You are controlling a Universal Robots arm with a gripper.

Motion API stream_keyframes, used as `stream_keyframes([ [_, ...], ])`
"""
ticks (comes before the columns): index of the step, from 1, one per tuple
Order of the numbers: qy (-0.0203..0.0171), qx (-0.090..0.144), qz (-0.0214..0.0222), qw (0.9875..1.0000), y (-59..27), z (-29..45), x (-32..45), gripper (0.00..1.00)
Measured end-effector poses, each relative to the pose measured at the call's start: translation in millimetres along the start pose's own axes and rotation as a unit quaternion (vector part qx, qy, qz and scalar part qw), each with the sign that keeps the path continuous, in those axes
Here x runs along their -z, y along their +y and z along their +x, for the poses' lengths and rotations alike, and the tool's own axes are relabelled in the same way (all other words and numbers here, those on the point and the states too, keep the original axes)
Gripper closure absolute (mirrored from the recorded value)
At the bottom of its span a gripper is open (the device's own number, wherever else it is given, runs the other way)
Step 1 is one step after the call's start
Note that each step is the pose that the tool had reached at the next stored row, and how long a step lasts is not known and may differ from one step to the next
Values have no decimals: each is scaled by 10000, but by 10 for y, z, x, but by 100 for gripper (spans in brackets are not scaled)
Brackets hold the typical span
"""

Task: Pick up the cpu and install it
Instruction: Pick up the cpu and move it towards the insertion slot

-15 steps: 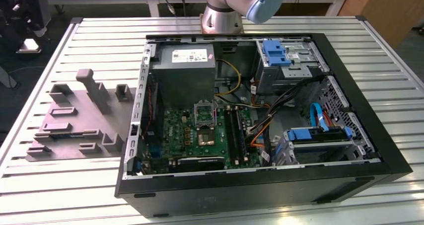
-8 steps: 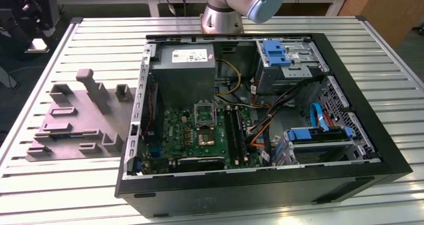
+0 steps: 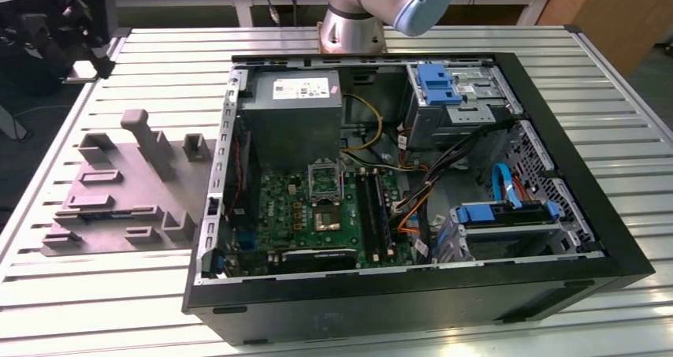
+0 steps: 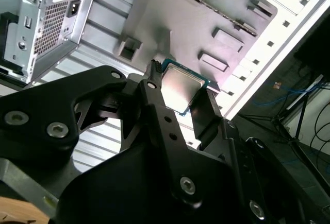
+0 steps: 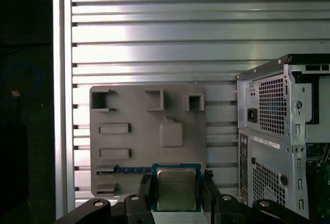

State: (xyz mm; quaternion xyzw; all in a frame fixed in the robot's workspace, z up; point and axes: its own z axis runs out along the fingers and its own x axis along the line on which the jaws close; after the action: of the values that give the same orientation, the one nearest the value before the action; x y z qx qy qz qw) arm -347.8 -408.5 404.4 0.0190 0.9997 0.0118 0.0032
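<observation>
- Since the cpu (image 5: pixel 176 188) is thin and flat, the jaws are clamped on two opposite edges of it, one finger per side. The silvery top is left uncovered and faces the camera in both wrist views.
- The edge grip is probably chosen to keep the fingers off the flat faces, so the cpu can go down level into a seat.
- Cpu position: held in the air, touching nothing but the fingers. The grey tray (image 5: pixel 134 147) lies beneath it and the open computer case (image 5: pixel 268 131) stands just beside the tray.
- The tray carries raised blocks and pockets, one of them a square pad (image 5: pixel 171 134) close to the cpu's outline. I judge the blocks are there to keep parts in known spots.
- Pick-up looks done; install not yet done.
- In the exterior view the case (image 3: pixel 589 239) lies on its side with the panel off, so the green board faces up and can be reached from above.
- The metal-framed socket (image 3: pixel 325 180) sits mid-board, just nearer than the grey power box (image 3: pixel 295 113).
- The tray (image 3: pixel 116 207) lies at the exterior view's left, close against the case.
- Surface: a ribbed metal counter (image 3: pixel 105 294), pale and shiny, with slots running its length.
- Room: the arm's base (image 3: pixel 347 26) stands at the far edge of the counter. Wooden furniture is beyond it and dark equipment sits at the far left.
</observation>
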Motion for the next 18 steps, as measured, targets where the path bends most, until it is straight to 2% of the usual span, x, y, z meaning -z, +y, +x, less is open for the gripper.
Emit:
stream_keyframes([
  [7,0,0,0,10000,6,-165,-1,53],
  [18,0,0,0,10000,15,-381,-3,53],
])
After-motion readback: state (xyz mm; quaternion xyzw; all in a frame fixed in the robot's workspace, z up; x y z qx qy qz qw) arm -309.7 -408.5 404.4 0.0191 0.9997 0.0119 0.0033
